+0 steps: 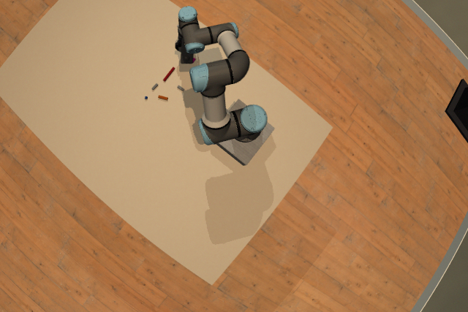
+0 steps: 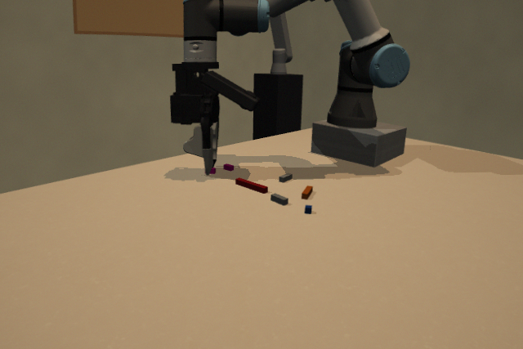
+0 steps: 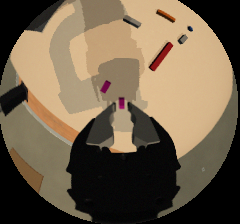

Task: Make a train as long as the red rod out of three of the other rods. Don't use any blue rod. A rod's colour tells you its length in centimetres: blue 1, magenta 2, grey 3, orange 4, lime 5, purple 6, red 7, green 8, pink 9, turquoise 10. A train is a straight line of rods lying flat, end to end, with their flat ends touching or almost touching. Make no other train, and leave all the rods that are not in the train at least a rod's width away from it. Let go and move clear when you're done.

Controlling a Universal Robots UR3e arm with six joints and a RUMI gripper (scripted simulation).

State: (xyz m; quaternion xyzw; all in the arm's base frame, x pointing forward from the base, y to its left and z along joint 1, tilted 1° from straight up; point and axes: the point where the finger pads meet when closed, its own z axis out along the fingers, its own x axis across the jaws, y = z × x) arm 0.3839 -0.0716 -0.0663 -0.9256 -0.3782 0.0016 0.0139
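My gripper (image 2: 209,169) points straight down at the far side of the mat, its tips low at the mat. Its fingers stand narrowly open on either side of a magenta rod (image 3: 121,103), which lies flat between the tips (image 2: 212,170). I see a gap beside the rod, so it is not clamped. A second magenta rod (image 3: 105,86) (image 2: 228,166) lies just beyond it. The red rod (image 2: 251,185) lies flat nearby. Two grey rods (image 2: 285,176) (image 2: 279,199), an orange rod (image 2: 306,191) and a small blue rod (image 2: 308,208) lie apart past the red one.
The arm's grey base block (image 2: 359,141) stands on the mat to the right of the rods. A black post (image 2: 277,104) stands behind the mat. From above, the arm's links (image 1: 217,70) hang over the mat right of the rods.
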